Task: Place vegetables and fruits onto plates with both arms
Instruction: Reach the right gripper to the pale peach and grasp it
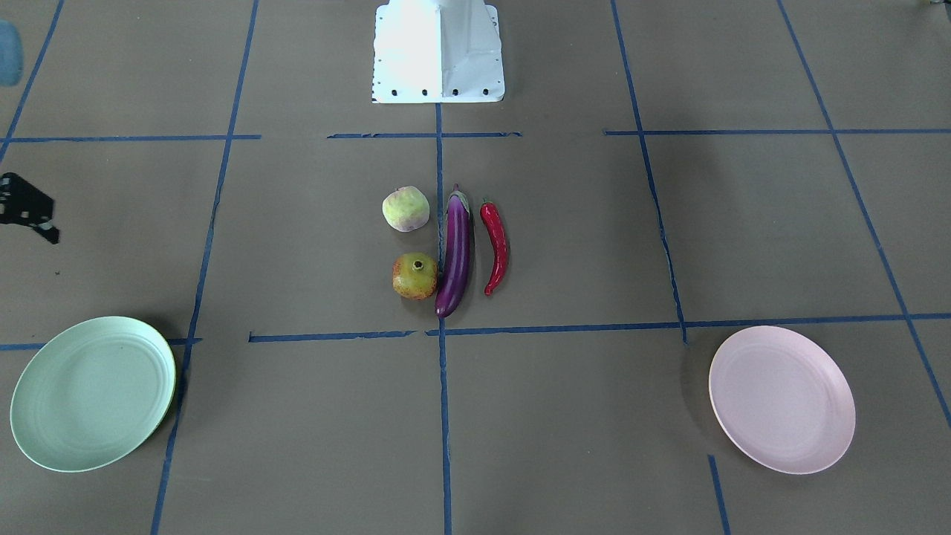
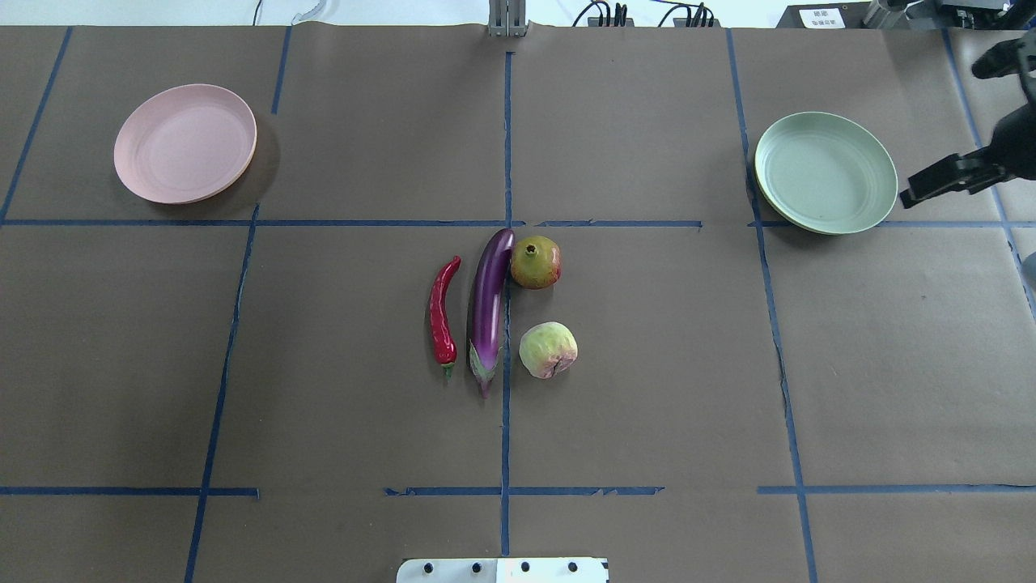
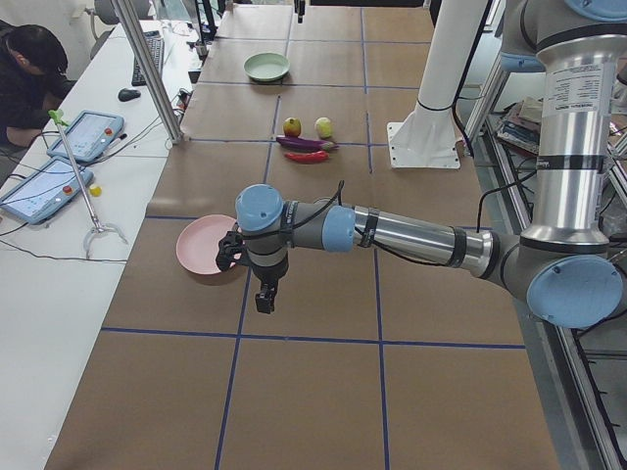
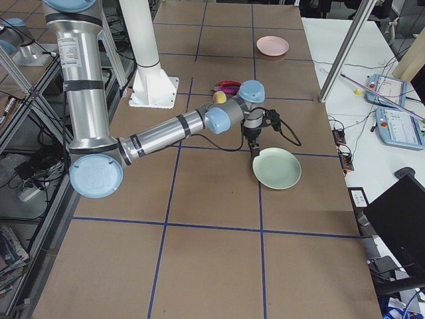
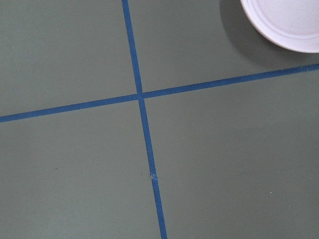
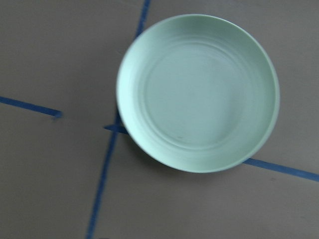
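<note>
- The eggplant point(image 2: 488, 304) lies mid-surface along the centre tape line point(image 2: 506, 445). It is long, glossy and purple, and its pale grey-green cap points toward my base.
- The chili point(image 2: 441, 312) lies just beside the eggplant on my left, not touching it. It is slim, curved and shiny red, with its green stem also toward my base.
- The orange fruit point(image 2: 535, 262) sits at the eggplant's far end on my right, close against it; I cannot tell if they touch. It is round, yellow-green running to orange-red, with a small crown dimple on top.
- The green fruit point(image 2: 548, 350) sits near the eggplant's cap end, apart from it. It is round and pale green with a pinkish blush.
- The pink plate point(image 2: 184, 143) is far off to my left and the green plate point(image 2: 825, 172) far off to my right. Both are plain, matte and bare, and well apart from the produce.
- My left pincer point(image 3: 266, 297) hangs over the brown surface point(image 2: 324, 364) near the pink plate and holds nothing. I cannot tell how wide its jaws are.
- My right pincer point(image 2: 919, 188) hangs just beside the green plate's outer rim with nothing in it. Only a dark outline shows, so I cannot tell its jaw width either.
</note>
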You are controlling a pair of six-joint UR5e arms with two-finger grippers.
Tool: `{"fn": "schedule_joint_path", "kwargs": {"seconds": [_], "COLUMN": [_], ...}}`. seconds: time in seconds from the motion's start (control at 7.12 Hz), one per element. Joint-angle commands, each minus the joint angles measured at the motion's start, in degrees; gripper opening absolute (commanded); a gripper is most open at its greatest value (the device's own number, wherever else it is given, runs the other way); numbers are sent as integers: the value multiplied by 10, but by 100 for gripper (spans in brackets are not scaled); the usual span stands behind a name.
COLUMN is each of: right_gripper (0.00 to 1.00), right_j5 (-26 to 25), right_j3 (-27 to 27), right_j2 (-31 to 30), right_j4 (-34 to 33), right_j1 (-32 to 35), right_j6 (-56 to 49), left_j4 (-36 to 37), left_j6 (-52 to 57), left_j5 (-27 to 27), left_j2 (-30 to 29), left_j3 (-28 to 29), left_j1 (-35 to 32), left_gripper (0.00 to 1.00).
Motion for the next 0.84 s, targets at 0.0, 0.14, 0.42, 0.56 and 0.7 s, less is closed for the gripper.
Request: {"fn": "schedule_joint_path", "kwargs": {"seconds": [0.0, 0.14, 0.42, 0.56, 0.7], "right_gripper": [100, 100, 100, 100, 100], "right_j5": [-46, -112, -209, -239, -257], "right_j3": [10, 9, -8, -48, -79], "right_j2": [106, 157, 261, 306, 324], "right_j4": [-3, -33, -126, -127, -125], "right_j1": [-141, -222, -324, -357, -372], "right_j6": [176, 246, 308, 344, 346], "left_j4": [-40, -66, -66, -66, -66], "left_j6": [1, -1, -1, -1, -1], "left_j5": [2, 2, 2, 1, 2], "left_j2": [-5, -4, -5, -5, -5], "left_j3": [6, 17, 20, 19, 20], "left_j1": [5, 6, 6, 6, 6], "left_gripper": [100, 100, 100, 100, 100]}}
